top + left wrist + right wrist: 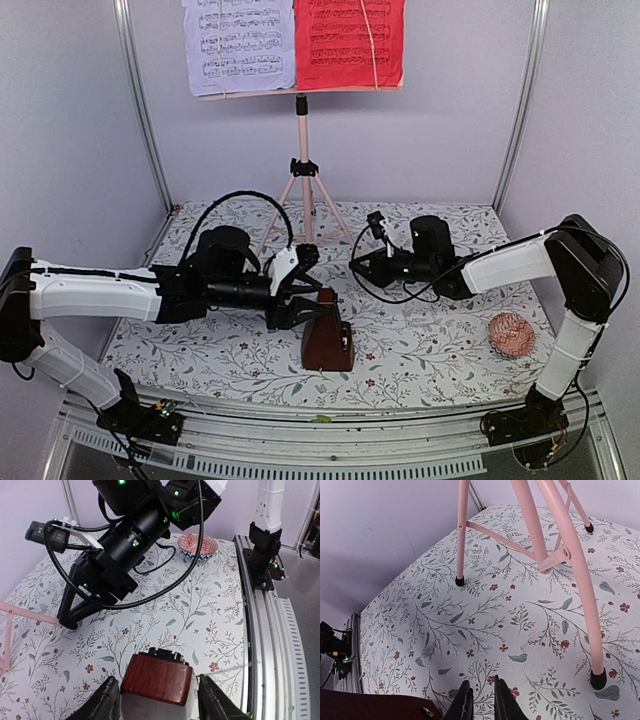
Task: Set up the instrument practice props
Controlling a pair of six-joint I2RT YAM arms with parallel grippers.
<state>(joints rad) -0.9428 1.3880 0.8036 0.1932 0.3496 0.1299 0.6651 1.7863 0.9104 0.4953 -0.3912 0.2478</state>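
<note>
Dark brown metronome (157, 676), between fingers of left hand (158, 681), spread wide — contact unclear

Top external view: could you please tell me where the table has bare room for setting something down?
Bare floral cloth lies between the dark brown pyramid metronome and the small red-and-white patterned bowl. Mid-table is crowded by the left claw, right claw and pink tripod music stand.

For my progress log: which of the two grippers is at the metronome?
The left gripper, open around the dark brown metronome; the right gripper is shut, empty, by the pink stand.
</note>
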